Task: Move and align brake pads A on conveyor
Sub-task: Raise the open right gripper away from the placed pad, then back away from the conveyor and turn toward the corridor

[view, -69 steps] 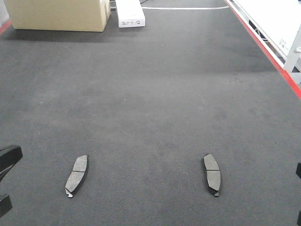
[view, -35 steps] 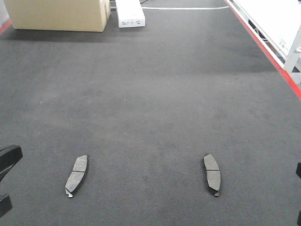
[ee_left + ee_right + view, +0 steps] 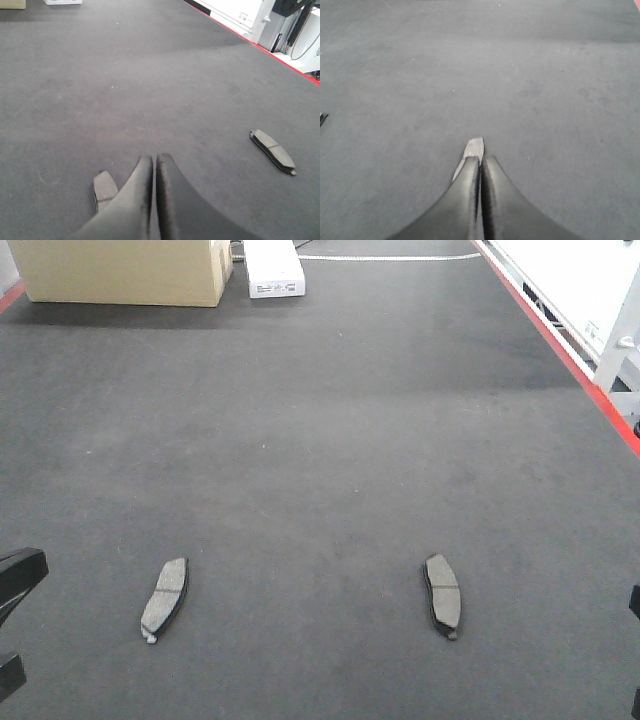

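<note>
Two brake pads A lie flat on the dark conveyor, lengthwise away from me: the left pad and the right pad, far apart. In the left wrist view my left gripper is shut and empty, hovering over the belt; its left finger half hides the left pad, and the right pad lies off to the right. My right gripper is also shut and empty, with the right pad's tip poking out just beyond its fingertips.
A cardboard box and a white box stand at the belt's far end. A red edge strip runs along the right side, with white equipment beyond it. Dark parts of the left arm show at the frame's left edge.
The front view has shifted slightly: both pads now sit a little higher in the picture. Arm parts at the frame edges look unmoved.
</note>
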Motion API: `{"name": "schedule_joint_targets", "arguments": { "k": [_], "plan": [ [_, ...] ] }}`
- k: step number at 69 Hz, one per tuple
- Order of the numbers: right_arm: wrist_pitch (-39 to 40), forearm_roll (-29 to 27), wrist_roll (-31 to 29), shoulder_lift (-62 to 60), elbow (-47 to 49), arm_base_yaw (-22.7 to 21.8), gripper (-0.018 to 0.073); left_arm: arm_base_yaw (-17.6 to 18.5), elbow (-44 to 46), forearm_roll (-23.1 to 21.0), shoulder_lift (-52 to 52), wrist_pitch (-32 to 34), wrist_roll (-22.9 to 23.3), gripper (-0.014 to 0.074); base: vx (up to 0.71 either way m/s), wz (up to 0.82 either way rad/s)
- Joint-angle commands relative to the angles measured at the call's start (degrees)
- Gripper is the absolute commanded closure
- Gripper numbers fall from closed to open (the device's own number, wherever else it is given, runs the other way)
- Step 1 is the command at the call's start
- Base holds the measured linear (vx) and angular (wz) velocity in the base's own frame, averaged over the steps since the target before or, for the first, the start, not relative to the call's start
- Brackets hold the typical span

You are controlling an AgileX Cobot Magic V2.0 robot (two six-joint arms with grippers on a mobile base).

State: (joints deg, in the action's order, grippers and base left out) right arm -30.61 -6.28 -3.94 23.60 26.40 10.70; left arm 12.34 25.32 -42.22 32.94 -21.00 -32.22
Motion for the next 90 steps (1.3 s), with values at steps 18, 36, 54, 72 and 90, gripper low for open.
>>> {"name": "schedule_joint_targets", "arguments": {
  "k": [18, 36, 54, 72, 90],
  "plan": [
    [4.3, -0.1, -0.1, 0.3, 1.5, -0.4, 0.0566, 0.3, 1.5, -1.0, -0.2, 2.5, -0.2, 0.0603, -0.22, 0.06],
    [4.3, -0.1, -0.1, 0.3, 1.5, -0.4, 0.0566, 0.3, 1.5, -1.0, -0.2, 2.5, -0.2, 0.0603, -0.29, 0.06],
    [4.3, -0.1, -0.1, 0.3, 1.5, -0.4, 0.0566, 0.3, 1.5, -1.0, -0.2, 2.4, -0.2, 0.0603, -0.31, -0.03],
    [4.3, -0.1, -0.1, 0.3, 1.5, -0.4, 0.0566, 0.3, 1.5, -1.0, -0.2, 2.0, -0.2, 0.0603, -0.27, -0.25],
    [4.3, -0.1, -0.1, 0.3, 1.5, -0.4, 0.0566, 0.3, 1.5, -1.0, -0.2, 2.0, -0.2, 0.0603, -0.21, -0.66]
  ]
}}
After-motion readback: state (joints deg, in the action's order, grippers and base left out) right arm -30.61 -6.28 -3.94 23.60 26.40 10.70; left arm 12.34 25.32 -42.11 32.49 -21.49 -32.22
